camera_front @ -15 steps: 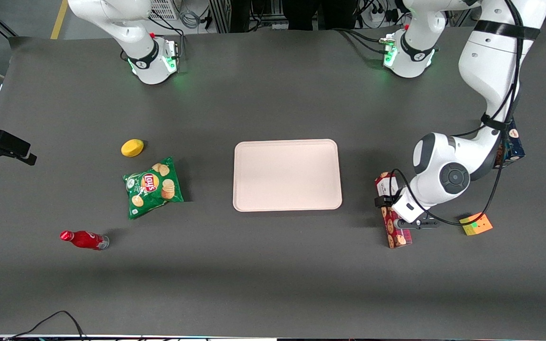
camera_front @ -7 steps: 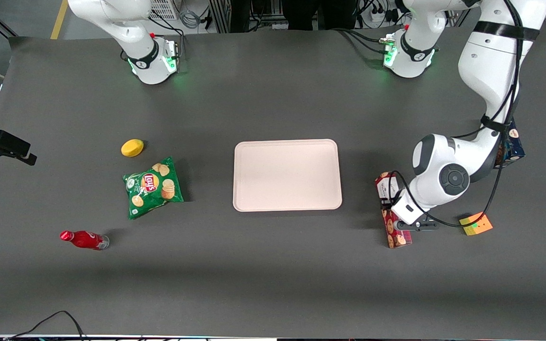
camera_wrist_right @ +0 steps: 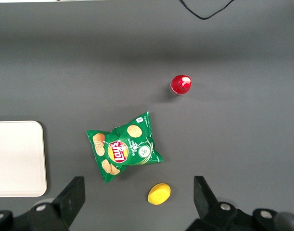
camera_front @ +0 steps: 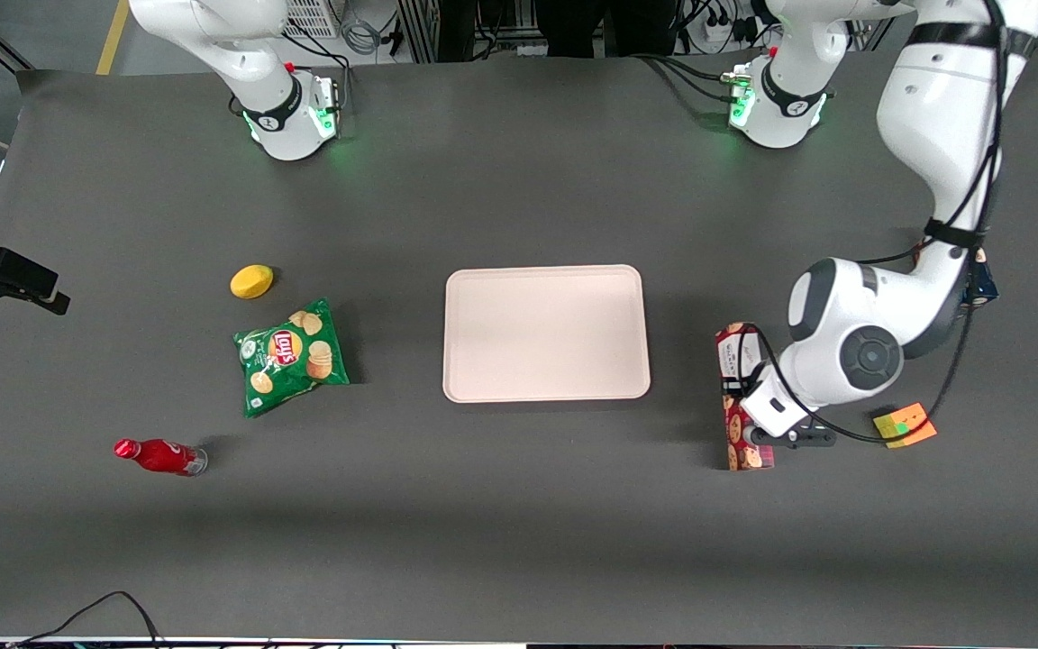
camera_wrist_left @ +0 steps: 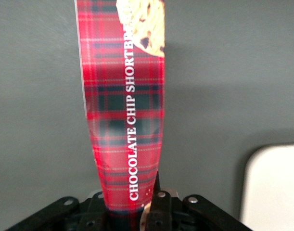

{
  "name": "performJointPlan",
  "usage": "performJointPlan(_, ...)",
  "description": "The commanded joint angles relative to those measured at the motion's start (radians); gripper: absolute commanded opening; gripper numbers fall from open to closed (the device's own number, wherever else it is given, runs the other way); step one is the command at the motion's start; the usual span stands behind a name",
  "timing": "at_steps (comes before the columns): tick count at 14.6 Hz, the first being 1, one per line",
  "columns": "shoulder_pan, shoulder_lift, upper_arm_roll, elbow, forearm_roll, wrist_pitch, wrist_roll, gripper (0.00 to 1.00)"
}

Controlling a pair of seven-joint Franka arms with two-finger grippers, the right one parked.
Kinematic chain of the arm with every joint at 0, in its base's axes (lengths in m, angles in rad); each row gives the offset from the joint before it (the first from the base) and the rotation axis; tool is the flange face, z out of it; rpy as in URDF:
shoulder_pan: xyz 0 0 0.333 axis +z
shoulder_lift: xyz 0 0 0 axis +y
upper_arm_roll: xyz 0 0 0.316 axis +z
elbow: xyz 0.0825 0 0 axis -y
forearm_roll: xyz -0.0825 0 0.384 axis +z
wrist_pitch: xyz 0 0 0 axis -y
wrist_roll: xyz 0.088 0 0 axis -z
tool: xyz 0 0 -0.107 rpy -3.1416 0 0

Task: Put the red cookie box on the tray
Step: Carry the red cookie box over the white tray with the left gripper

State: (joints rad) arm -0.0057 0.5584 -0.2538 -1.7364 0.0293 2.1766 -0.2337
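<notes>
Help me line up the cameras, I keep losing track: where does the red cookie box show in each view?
Front view: the red cookie box lies toward the working arm's end of the table, beside the tray, under the gripper.
Left wrist view: the box fills the middle, clamped by the gripper.
Right wrist view: not in it.
Shared landmark: the tray.

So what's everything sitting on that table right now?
cookie box: one, red plaid, in the gripper, beside the tray toward the working arm's end
tray: one, beige, mid-table
chip bag: one, green, toward the parked arm's end
lemon: one, yellow, beside the chip bag, farther from the camera
bottle: one, red, nearer the camera than the chip bag
cube: one, multicoloured, beside the working arm
blue box: one, mostly hidden by the arm
gripper: one, black, jaws shut on the cookie box
</notes>
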Motion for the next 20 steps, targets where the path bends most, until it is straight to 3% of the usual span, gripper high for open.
performJointPlan(1,-0.011,-0.081,-0.019,0.130,0.085,-0.242,-0.044,0.00)
performJointPlan(7,-0.010,-0.265,-0.079,0.164,0.098,-0.435,-0.110,0.00)
performJointPlan(11,-0.011,-0.294,-0.142,0.202,-0.018,-0.538,-0.247,0.00)
performJointPlan(15,-0.011,-0.285,-0.315,0.193,-0.022,-0.500,-0.548,0.00)
performJointPlan(20,-0.017,-0.284,-0.446,0.025,0.015,-0.287,-0.638,0.00)
